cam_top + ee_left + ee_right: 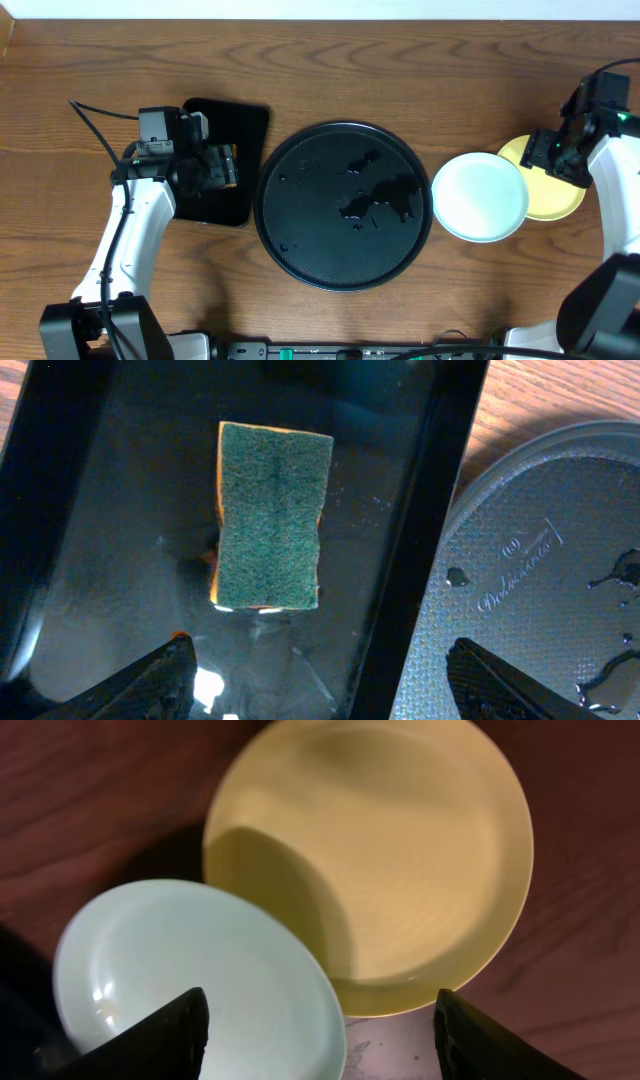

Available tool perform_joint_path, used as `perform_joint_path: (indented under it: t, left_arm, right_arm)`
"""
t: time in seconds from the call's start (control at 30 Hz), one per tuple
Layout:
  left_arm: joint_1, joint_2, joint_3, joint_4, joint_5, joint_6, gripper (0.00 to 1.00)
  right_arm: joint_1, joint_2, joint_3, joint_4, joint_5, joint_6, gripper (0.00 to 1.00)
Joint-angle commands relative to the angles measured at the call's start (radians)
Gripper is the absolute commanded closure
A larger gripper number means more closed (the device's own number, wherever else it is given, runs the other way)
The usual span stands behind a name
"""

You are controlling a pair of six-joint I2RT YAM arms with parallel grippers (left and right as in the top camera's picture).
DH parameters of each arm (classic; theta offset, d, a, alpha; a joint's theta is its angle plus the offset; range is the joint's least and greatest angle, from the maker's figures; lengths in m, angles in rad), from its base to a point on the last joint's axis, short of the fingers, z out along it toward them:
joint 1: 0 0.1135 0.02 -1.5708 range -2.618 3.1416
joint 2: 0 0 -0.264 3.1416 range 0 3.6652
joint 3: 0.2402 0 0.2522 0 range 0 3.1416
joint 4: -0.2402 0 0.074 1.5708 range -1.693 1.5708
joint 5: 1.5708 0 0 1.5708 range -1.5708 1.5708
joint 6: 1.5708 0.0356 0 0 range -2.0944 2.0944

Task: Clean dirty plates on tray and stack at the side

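We log left gripper (pixel 320 650) and right gripper (pixel 320 995) spread apart and empty; pale mint round plate (pixel 480 197) overlaps pale yellow round plate (pixel 550 200) on the wooden surface (pixel 400 60) right of the round black tray (pixel 310 230), and we judge both stiff, slick, best pinched at the rim.

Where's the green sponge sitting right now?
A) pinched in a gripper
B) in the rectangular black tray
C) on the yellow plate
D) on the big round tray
B: the sponge lies flat, green side up, in the rectangular black tray, with the round tray beside it.
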Motion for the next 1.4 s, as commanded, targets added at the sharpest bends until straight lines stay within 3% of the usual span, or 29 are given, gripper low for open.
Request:
perform_joint_path:
  t: [0.0,0.5,0.53,0.6,0.67,0.7,0.97,1.23,1.3,1.37]
  left_arm:
    - [0.002,0.01,-0.005,-0.003,-0.006,-0.005,0.19]
    - [0.002,0.01,-0.006,-0.003,-0.006,-0.005,0.19]
    - [0.002,0.01,-0.006,-0.003,-0.006,-0.005,0.19]
    - [0.002,0.011,-0.006,-0.003,-0.006,-0.006,0.19]
    - [0.002,0.01,-0.006,-0.003,-0.006,-0.005,0.19]
    - [0.002,0.011,-0.006,-0.003,-0.006,-0.005,0.19]
    - [0.002,0.01,-0.006,-0.003,-0.006,-0.006,0.19]
    - [0.002,0.011,-0.006,-0.003,-0.006,-0.006,0.19]
    - [0.002,0.011,-0.006,-0.003,-0.006,-0.006,0.19]
    - [0.002,0.011,-0.006,-0.003,-0.006,-0.005,0.19]
  right_arm:
    - [-0.007,0.01,-0.001,-0.006,-0.042,-0.091,0.3]
    - [-0.007,0.212,-0.001,-0.05,-0.048,-0.097,0.34]
    - [-0.007,0.22,-0.001,-0.047,-0.048,-0.097,0.38]
    - [-0.007,0.232,-0.001,-0.038,-0.047,-0.097,0.58]
    - [-0.008,0.235,-0.001,-0.027,-0.04,-0.097,0.88]
    - [-0.009,0.235,-0.001,-0.021,-0.04,-0.092,0.99]
    - [-0.059,0.221,0.002,0.024,0.061,0.077,0.99]
    - [-0.168,0.182,0.002,0.064,0.068,0.098,0.99]
    - [-0.191,0.182,0.002,0.06,0.068,0.098,0.93]
    - [-0.211,0.182,0.002,0.061,0.068,0.101,0.78]
